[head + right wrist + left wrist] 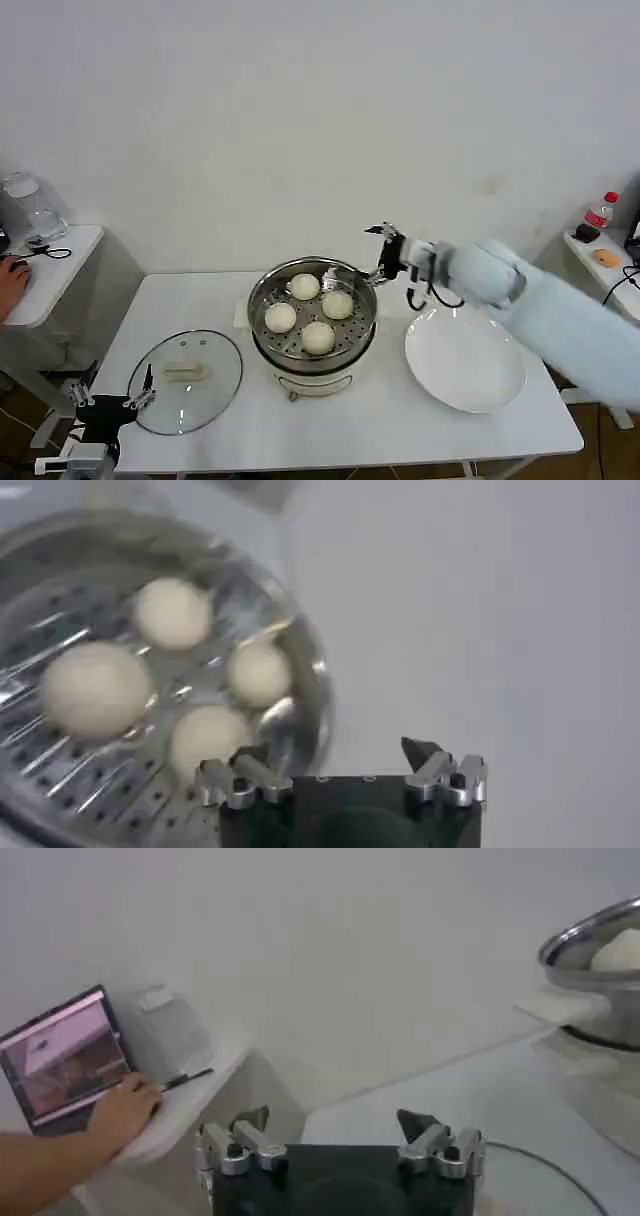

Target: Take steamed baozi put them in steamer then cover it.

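Observation:
Several white steamed baozi (318, 336) lie on the perforated tray inside the shiny steamer (262, 320) at the table's middle. My right gripper (375, 254) hovers open and empty just above the steamer's right rim. In the right wrist view the baozi (95, 688) sit in the steamer (300, 660) beside my open right gripper (335, 752). The glass cover (185, 382) lies flat on the table to the left, whitish handle up. My left gripper (118, 385) waits open at the cover's left edge. In the left wrist view the left gripper (333, 1118) is empty, with the steamer (585, 963) far off.
An empty white plate (465, 360) lies right of the steamer, under my right arm. A side table (50, 270) at the left holds a jug and a person's hand (125, 1110) beside a laptop. A bottle (600, 210) stands on a shelf at far right.

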You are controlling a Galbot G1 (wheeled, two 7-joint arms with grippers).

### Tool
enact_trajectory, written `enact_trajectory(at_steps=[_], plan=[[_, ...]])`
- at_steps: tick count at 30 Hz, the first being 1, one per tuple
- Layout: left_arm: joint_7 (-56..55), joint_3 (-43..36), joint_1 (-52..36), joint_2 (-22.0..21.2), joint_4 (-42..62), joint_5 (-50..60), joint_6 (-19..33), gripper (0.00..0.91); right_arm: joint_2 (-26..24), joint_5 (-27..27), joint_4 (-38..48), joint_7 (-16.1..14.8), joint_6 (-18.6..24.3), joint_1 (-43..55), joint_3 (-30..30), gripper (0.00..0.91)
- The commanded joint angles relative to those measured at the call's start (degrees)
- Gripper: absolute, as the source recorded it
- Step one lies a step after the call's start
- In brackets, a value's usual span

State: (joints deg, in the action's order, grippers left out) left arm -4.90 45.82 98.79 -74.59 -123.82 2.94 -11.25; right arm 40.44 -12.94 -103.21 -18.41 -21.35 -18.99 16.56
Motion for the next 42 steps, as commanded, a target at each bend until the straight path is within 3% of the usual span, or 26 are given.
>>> enact_trajectory(at_steps=[1,2,5,10,12,19,29,42], plan=[[-0.63,-1.20,-0.14,-0.55,3.49,7.12,4.46,0.907,14.11,10.59,-7.02,12.76,17.82,-50.87,-53.93,0.907],[-0.59,-1.36,-0.08,-0.64,4.05,8.62,5.12,0.907,19.41,10.48,-6.82,11.61,19.66,-53.96,-59.64,0.907],[-0.88,-1.66,0.28,-0.59,5.25,14.82,6.96,0.907,28.42,10.13,-6.81,8.44,22.83,-58.73,-66.10,0.907],[-3.26,-1.04,0.60,-0.19,8.28,33.47,11.06,0.907,35.56,6.15,-8.42,4.52,24.92,-67.58,-71.05,0.907],[-3.98,-0.37,0.61,0.13,10.22,44.28,13.22,0.907,36.25,3.13,-9.67,2.58,24.44,-71.16,-71.16,0.907],[-4.63,-1.29,-1.34,3.17,15.20,60.68,16.07,0.907,37.34,3.98,-9.91,2.31,24.18,-72.82,-73.12,0.907],[-2.24,-8.27,-5.67,6.59,19.81,65.15,15.20,0.907,39.62,5.81,-11.83,2.47,23.74,-73.43,-72.69,0.907],[-0.57,-10.97,-10.15,7.96,23.04,64.86,14.46,0.907,41.30,5.65,-14.20,2.60,23.69,-75.59,-72.23,0.907]])
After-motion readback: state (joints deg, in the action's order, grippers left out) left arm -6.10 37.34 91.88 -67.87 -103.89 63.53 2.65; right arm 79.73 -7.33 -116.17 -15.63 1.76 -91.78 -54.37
